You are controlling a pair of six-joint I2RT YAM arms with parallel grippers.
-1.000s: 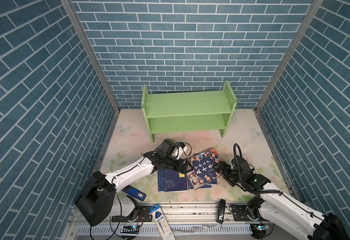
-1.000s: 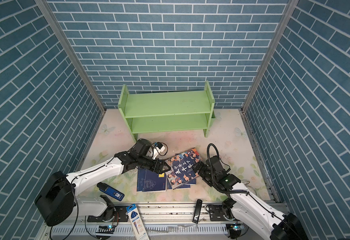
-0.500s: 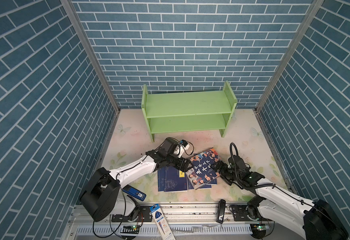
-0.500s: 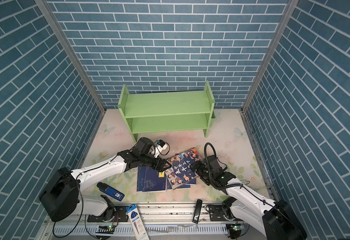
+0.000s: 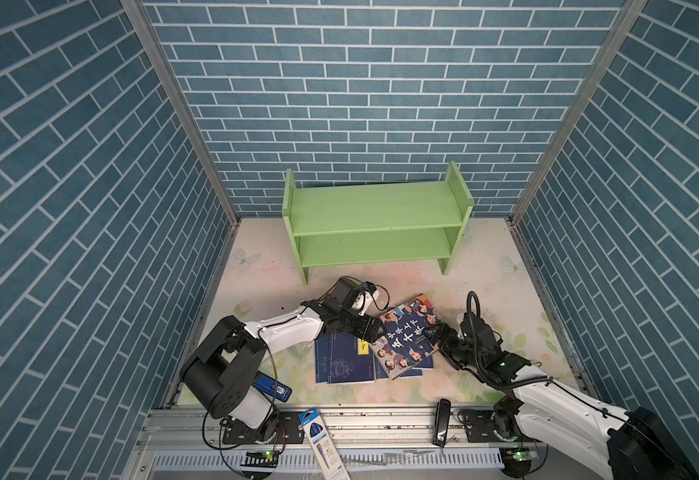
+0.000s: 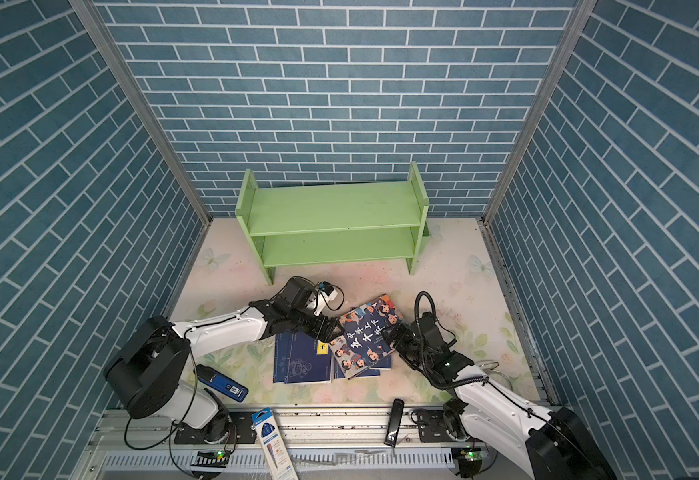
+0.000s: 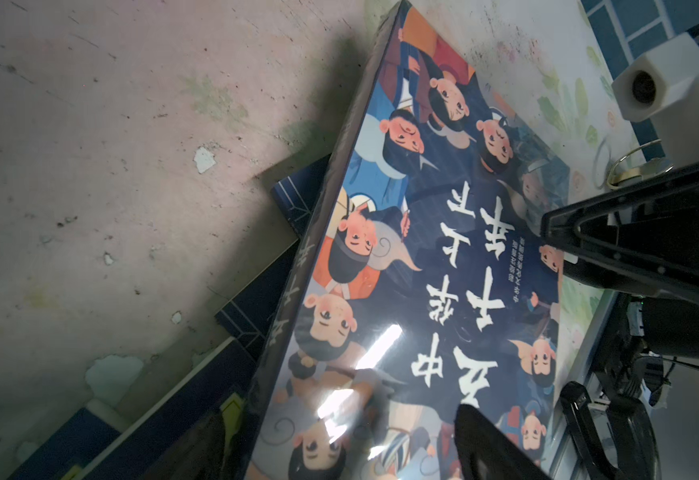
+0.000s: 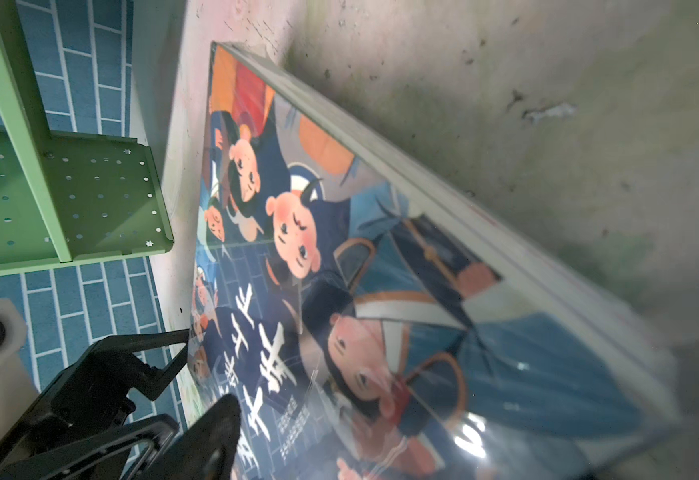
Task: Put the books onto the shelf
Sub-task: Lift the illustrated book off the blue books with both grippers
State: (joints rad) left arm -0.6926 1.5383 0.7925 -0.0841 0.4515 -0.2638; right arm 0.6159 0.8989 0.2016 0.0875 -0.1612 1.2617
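Observation:
The large cartoon-faced book (image 5: 408, 336) (image 6: 364, 338) lies askew on the thin navy books (image 5: 341, 361) (image 6: 300, 361) near the table's front. My left gripper (image 5: 374, 332) (image 6: 331, 330) is at its spine edge, open. In the left wrist view one finger (image 7: 485, 449) is over the cover (image 7: 422, 249) and the other is beside the spine. My right gripper (image 5: 437, 336) (image 6: 391, 334) is at the opposite edge, open. One of its fingers (image 8: 218, 424) rests over the cover (image 8: 360, 270); its other finger is hidden. The green shelf (image 5: 376, 208) (image 6: 335, 208) stands bare at the back.
A small blue handheld device (image 5: 270, 384) lies by the left arm's base. A pen package (image 5: 322, 440) and a black stick-shaped device (image 5: 441, 422) sit on the front rail. Brick-patterned walls close in the left, right and back.
Both grippers have closed in on the big book's two edges, the right one only slightly. Both pairs of jaws have narrowed slightly. The book has barely shifted.

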